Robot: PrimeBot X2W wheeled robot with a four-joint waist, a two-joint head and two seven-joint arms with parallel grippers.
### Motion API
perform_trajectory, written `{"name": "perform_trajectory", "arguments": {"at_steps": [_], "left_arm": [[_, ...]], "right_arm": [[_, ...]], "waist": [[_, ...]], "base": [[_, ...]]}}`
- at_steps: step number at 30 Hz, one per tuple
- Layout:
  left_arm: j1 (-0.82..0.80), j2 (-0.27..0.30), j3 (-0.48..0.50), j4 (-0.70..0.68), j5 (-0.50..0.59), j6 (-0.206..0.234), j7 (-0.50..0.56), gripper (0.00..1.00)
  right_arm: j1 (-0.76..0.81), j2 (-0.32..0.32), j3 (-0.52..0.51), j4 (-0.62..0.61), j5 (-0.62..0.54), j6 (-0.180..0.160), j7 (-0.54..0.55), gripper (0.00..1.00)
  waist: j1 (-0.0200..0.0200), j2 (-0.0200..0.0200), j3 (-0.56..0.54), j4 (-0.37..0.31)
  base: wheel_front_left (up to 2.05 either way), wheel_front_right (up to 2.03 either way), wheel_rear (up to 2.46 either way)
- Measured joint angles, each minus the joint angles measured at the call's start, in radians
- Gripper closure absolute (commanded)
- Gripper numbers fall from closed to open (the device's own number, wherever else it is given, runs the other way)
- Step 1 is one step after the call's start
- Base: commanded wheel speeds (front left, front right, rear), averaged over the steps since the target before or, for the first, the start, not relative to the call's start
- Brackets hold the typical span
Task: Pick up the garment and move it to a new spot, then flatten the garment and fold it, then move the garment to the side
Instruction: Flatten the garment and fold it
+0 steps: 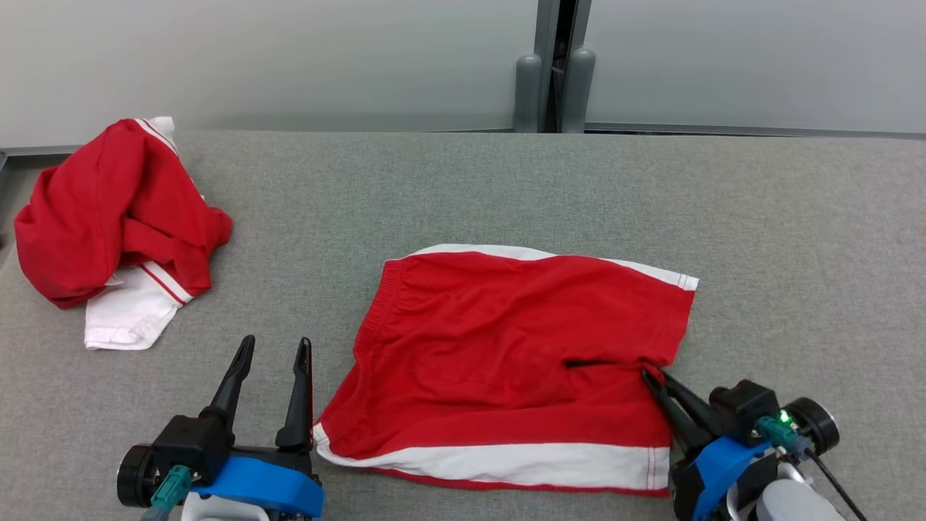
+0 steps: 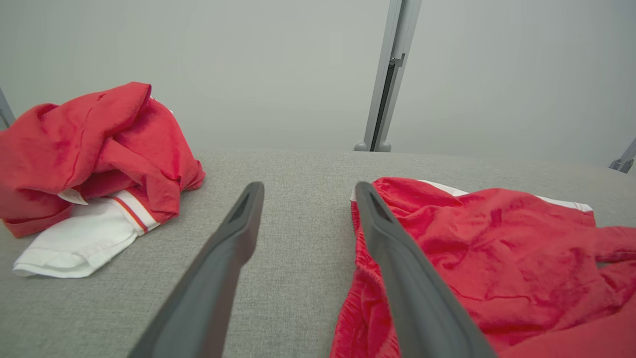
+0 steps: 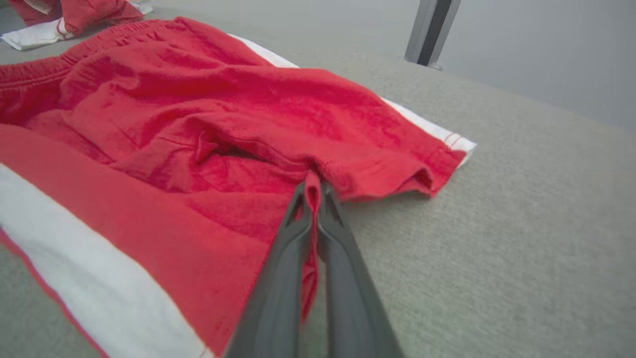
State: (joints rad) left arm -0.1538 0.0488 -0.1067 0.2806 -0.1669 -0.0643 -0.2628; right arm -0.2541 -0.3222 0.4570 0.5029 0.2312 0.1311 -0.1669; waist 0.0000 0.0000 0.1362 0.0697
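1. Currently, the red cloth shorts with white side bands (image 1: 506,340) are laid flat near the middle of the grey felt-covered table (image 1: 796,239), and a small pleat at their right edge is clamped by the right gripper (image 1: 653,376); so thin a bite could be lost under tension.
2. Only the top layer may have been caught, so a fold could be dragged crooked.
3. The left gripper (image 1: 277,341), fingers apart and nothing held, is parked just beside the shorts' near-left corner; unless it is engaged, the cloth could be bunched by a one-sided pull.
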Motion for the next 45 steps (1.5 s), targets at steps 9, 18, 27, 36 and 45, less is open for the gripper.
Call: {"name": "perform_trajectory", "arguments": {"at_steps": [9,18,27,36,45], "left_arm": [[0.01,0.0,0.005,-0.001,-0.002,0.0,0.0,0.0],[0.02,0.0,0.003,-0.003,-0.009,0.001,0.0,0.0],[0.02,0.0,0.001,-0.001,-0.008,0.0,0.0,0.0],[-0.007,0.0,-0.018,-0.004,-0.008,-0.002,0.0,0.0],[-0.043,0.0,-0.044,-0.006,-0.015,0.0,0.0,0.0]], "right_arm": [[-0.016,0.004,-0.1,-0.096,-0.027,0.0,-0.087,1.0],[0.076,0.017,-0.132,-0.173,-0.039,0.0,-0.093,1.0],[0.067,0.012,-0.157,-0.148,-0.04,0.0,-0.087,1.0],[-0.099,0.006,-0.155,0.031,-0.045,0.0,-0.08,1.0],[-0.284,0.018,-0.154,0.289,-0.027,0.0,-0.089,0.67]], "waist": [[0.0,0.0,-0.025,-0.01],[0.0,0.0,-0.036,-0.03],[0.0,0.0,-0.038,-0.04],[0.0,0.0,0.006,-0.019],[0.0,0.0,0.061,0.023]], "base": [[0.0,0.0,0.0],[0.0,0.0,0.0],[0.0,0.0,0.0],[0.0,0.0,0.0],[0.0,0.0,0.0]]}}
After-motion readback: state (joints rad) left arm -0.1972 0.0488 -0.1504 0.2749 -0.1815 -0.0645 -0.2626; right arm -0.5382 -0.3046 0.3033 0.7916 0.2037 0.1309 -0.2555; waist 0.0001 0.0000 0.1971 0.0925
